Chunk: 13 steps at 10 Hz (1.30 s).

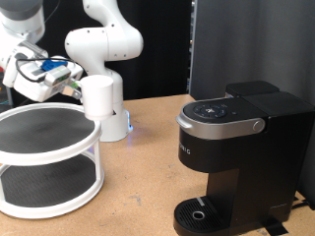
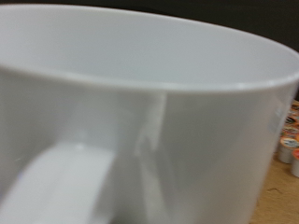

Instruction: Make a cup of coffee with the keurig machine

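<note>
The white cup (image 1: pixel 99 96) is held in the air by my gripper, higher than the top shelf of the rack, at the shelf's right end in the exterior view, with a green mark beside it. My gripper (image 1: pixel 61 79) is at the upper left, right against the cup's left side. In the wrist view the cup (image 2: pixel 159 112) fills almost the whole picture, with its handle (image 2: pixel 56 187) close to the camera, and my fingers are hidden. The black keurig machine (image 1: pixel 241 147) stands at the right with its silver-rimmed lid (image 1: pixel 221 113) down. Its round drip tray (image 1: pixel 202 213) has nothing on it.
A white two-tier round rack (image 1: pixel 44 162) with dark shelves fills the lower left. The white arm base (image 1: pixel 116 123) stands behind the cup. Small pods (image 2: pixel 290 149) lie on the wooden table (image 1: pixel 138 187). A dark panel stands behind the machine.
</note>
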### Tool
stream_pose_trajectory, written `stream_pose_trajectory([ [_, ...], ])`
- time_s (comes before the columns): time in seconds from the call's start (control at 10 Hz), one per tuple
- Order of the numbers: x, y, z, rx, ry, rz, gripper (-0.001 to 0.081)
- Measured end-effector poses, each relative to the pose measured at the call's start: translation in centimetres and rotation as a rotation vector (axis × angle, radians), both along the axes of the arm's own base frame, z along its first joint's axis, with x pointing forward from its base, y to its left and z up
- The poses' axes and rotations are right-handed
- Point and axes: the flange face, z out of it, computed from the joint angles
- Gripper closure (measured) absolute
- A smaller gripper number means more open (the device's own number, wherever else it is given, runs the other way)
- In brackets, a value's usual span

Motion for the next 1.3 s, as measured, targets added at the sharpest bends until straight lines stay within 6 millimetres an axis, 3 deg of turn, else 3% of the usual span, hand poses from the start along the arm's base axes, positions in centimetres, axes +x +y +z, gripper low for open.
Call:
stream_pose_trajectory([
  [0.2,2.0,1.2,-0.7,-0.032,0.015,-0.042,0.0740],
  [0.5,2.2,1.7,-0.7,0.016,0.007,-0.061,0.0741],
  [1.0,5.8,7.1,-1.1,0.007,-0.010,-0.145,0.0741],
  [1.3,6.1,7.8,-1.5,-0.002,0.000,-0.132,0.0742],
])
